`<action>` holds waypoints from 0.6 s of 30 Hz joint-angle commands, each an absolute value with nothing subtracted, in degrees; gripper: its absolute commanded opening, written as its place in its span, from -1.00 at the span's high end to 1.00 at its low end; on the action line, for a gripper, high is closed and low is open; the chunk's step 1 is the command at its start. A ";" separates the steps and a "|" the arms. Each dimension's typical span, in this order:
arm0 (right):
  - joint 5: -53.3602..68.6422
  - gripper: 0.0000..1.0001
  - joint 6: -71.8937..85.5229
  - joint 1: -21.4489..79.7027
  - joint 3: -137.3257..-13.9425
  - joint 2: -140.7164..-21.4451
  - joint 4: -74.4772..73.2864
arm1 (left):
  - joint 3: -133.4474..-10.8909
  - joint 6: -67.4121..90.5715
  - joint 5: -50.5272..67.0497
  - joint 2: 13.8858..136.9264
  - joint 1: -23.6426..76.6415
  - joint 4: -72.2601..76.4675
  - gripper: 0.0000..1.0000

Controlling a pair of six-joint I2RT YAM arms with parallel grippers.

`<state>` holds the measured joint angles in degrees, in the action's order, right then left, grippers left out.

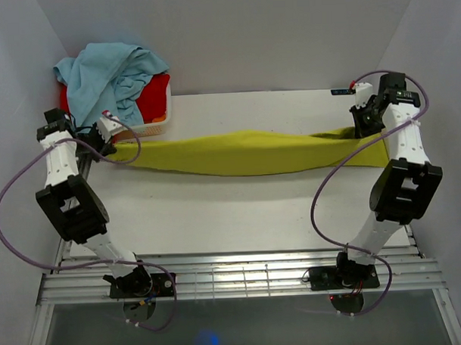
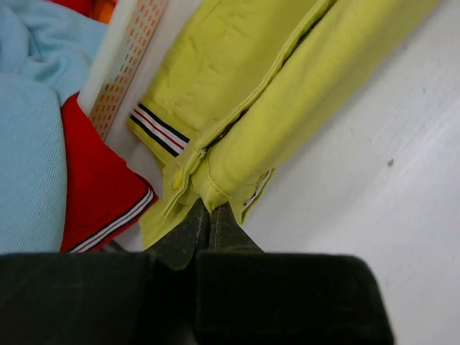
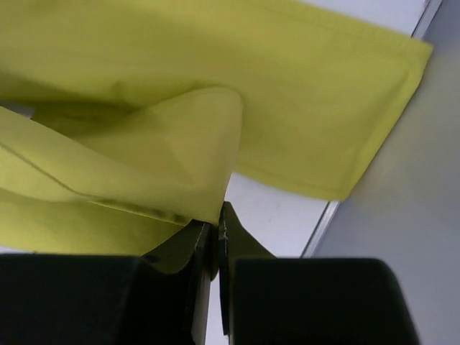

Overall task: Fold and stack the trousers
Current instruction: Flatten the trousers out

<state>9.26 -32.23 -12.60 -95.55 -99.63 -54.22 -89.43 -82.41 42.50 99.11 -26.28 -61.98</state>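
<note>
Along the bottom of the top view, 2 arm bases, the left base (image 1: 136, 285) and the right base (image 1: 348, 277), sit on a slatted metal rail (image 1: 242, 274). Beyond them lies the white table (image 1: 240, 217). Further up the frame, the trousers (image 1: 252, 153) stretch as 1 long yellow-green band from the left side to the right side, sagging onto the table between the 2 pincers. At the band's left end the left gripper (image 2: 209, 228) is closed, its fingers pinching the waistband edge near the striped label (image 2: 159, 129). At the right end the right gripper (image 3: 217, 241) is closed too, clamped on a raised fold of leg cloth, while a hem lies flat by the table's right edge. Farthest back, in the upper left, a white basket (image 1: 149, 128) holds a red garment (image 1: 156, 95) with a light blue garment (image 1: 106, 71) heaped on top. The waistband lies just beside this basket.
</note>
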 commanded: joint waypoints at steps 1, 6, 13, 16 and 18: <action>6.41 0.85 -28.39 -13.27 -104.48 -111.74 -53.70 | -99.20 -54.84 42.29 110.17 -23.30 -53.29 1.00; 5.19 0.85 -24.88 -12.74 -115.03 -124.61 -54.23 | -109.85 -37.82 30.42 123.12 -14.60 -46.42 1.00; 0.97 0.85 -23.82 -12.66 -111.19 -126.22 -47.11 | -114.51 -22.16 22.68 126.47 -12.39 -35.41 1.00; -1.30 0.85 -24.87 -12.66 -110.04 -124.72 -45.44 | -117.77 -20.48 20.67 127.35 -11.95 -37.00 0.63; -2.37 0.85 -25.40 -12.66 -110.74 -124.54 -45.52 | -117.95 -19.69 19.60 126.40 -12.22 -36.83 0.23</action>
